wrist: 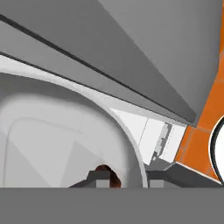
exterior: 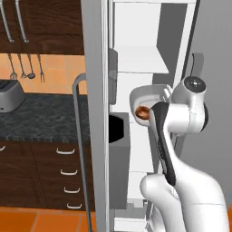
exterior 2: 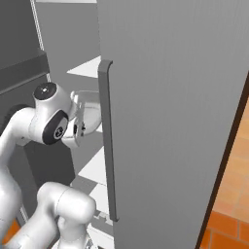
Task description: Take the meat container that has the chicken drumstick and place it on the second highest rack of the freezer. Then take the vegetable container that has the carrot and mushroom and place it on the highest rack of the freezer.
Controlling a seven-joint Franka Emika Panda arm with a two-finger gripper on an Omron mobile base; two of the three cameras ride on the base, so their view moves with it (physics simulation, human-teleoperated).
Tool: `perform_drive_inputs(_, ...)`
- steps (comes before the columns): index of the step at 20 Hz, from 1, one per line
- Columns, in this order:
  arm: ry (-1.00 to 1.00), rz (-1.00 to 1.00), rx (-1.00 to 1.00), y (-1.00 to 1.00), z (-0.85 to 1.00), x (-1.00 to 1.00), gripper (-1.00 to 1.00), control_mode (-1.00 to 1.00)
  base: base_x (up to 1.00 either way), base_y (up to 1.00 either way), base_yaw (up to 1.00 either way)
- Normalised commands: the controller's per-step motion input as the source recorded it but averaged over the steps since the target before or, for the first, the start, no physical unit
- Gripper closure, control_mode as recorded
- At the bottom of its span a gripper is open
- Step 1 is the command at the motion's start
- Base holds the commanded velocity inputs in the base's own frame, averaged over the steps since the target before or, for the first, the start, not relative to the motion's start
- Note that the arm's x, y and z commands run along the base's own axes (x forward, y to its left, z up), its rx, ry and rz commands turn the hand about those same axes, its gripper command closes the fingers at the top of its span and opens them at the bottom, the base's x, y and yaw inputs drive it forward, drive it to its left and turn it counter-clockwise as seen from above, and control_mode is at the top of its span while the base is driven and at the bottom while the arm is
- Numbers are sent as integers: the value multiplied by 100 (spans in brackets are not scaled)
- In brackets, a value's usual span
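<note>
Currently the meat container (exterior: pixel 144 96) with the chicken drumstick (exterior: pixel 143 112) sits at centre frame inside the freezer (exterior: pixel 149 59). My pincer (wrist: pixel 124 178) straddles its rim, narrowly parted. I should keep hold of the container and move it further in over the rack before releasing.

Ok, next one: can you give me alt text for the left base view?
A white robot arm reaches into an open freezer, beside a white container with a reddish-brown chicken drumstick in it at shelf height. To the left are a dark counter and wooden drawers.
</note>
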Motion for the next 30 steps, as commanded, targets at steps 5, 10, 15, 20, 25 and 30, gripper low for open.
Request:
perform_drive_inputs(5, 0, 0, 3, 0, -29, 87, 100, -100, 0, 0, 0)
perform_drive_inputs(10, 0, 0, 7, 0, -17, 84, 100, -100, 0, 0, 0)
perform_drive_inputs(15, 0, -16, 15, 0, 1, -6, 100, -100, 0, 0, 0)
perform_drive_inputs(20, 2, -11, 7, 0, -16, -25, 100, -100, 0, 0, 0)
perform_drive_inputs(25, 0, -18, 0, 7, 3, 87, 100, -100, 0, 0, 0)
perform_drive_inputs(30, 7, -7, 0, 3, -17, 52, 100, -100, 0, 0, 0)
